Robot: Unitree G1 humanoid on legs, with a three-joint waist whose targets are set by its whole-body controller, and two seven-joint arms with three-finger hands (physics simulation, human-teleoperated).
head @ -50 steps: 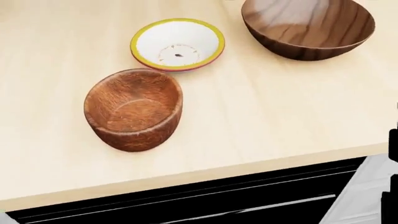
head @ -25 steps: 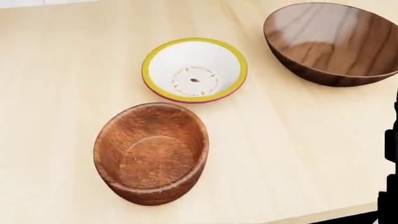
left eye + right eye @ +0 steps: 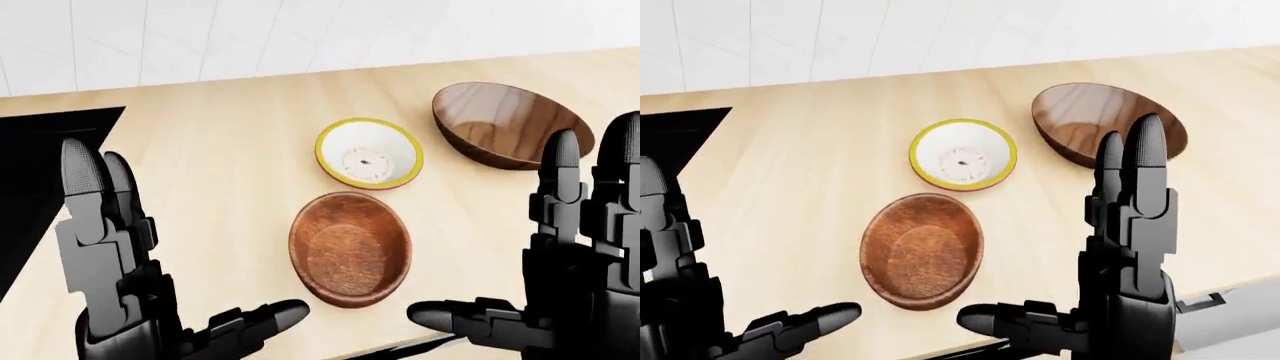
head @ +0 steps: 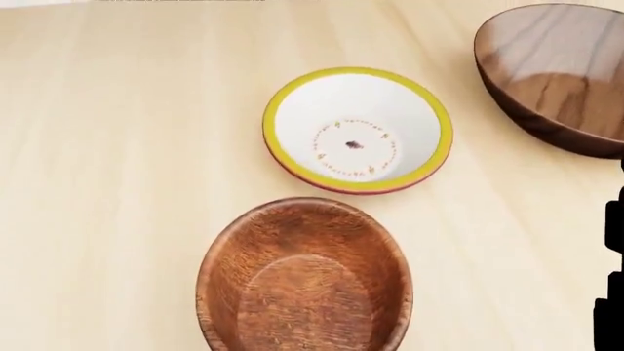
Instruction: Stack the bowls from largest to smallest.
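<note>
We look down on a pale wooden counter where three bowls sit apart, none stacked. Nearest the bottom of the left-eye view stands a reddish-brown wooden bowl, upright and empty. Just above it lies a white bowl with a yellow rim, a ring of small marks on its floor. To the upper right rests the large dark wooden bowl, glossy and tipped slightly toward us.

Our left robot hand rises at the lower left of that view, its fingers straight up and the thumb stretched toward the reddish bowl; it is spread wide and holds nothing. Our right robot hand stands at the lower right of the right-eye view in the same pose, wide and empty, its fingers overlapping the dark bowl's lower rim in the picture. A black surface meets the counter at the left edge.
</note>
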